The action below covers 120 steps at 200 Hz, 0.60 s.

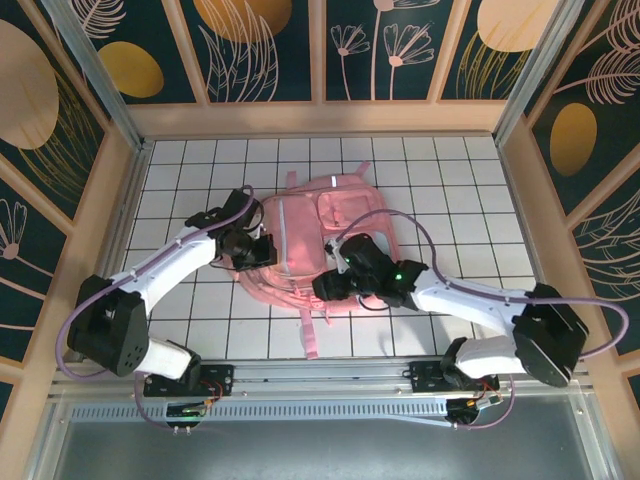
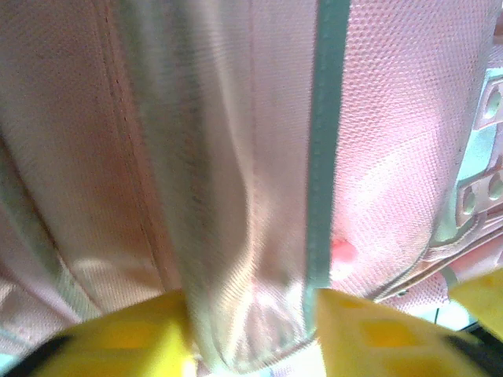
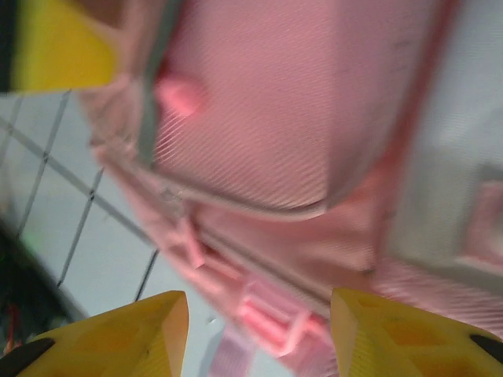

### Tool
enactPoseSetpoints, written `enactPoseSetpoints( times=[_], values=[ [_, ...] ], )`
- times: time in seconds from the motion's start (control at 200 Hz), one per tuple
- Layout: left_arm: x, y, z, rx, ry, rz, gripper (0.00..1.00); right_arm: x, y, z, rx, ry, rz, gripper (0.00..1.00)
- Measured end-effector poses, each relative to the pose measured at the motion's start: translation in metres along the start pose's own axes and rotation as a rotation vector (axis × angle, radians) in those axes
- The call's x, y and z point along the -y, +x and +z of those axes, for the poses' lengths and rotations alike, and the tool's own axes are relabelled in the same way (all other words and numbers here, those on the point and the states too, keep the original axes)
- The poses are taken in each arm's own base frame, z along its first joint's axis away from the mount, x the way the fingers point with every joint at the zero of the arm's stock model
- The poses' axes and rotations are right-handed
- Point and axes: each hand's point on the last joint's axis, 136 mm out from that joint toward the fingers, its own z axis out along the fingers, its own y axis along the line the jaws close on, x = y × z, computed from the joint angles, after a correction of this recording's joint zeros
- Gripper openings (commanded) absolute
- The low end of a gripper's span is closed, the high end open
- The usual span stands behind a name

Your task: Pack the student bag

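The student bag (image 1: 300, 225) lies flat in the middle of the white tiled table, pink, with a translucent pocket panel and a strap (image 1: 308, 335) trailing toward me. My left gripper (image 1: 258, 250) is at the bag's left edge. In the left wrist view its yellow fingers (image 2: 134, 338) stand apart, with a loose fold of the bag (image 2: 393, 118) and a grey reflective strip (image 2: 326, 118) rising between them. My right gripper (image 1: 332, 285) hovers over the bag's near edge. Its fingers (image 3: 141, 334) are spread wide over the bag (image 3: 259, 102) and a pink buckle (image 3: 275, 314), touching nothing.
The tiled table (image 1: 480, 200) is boxed in by wooden walls (image 1: 120, 220) on three sides. A metal rail (image 1: 320, 375) with both arm bases runs along the near edge. Bare tiles lie left, right and behind the bag.
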Motion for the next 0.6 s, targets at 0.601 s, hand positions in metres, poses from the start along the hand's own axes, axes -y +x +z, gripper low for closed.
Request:
enactPoseSetpoints(
  times=[0.601],
  values=[
    [-0.040, -0.092, -0.047, 0.300, -0.322, 0.020, 0.99, 0.179, -0.039, -0.087, 0.205, 0.317, 0.507, 0.76]
  ],
)
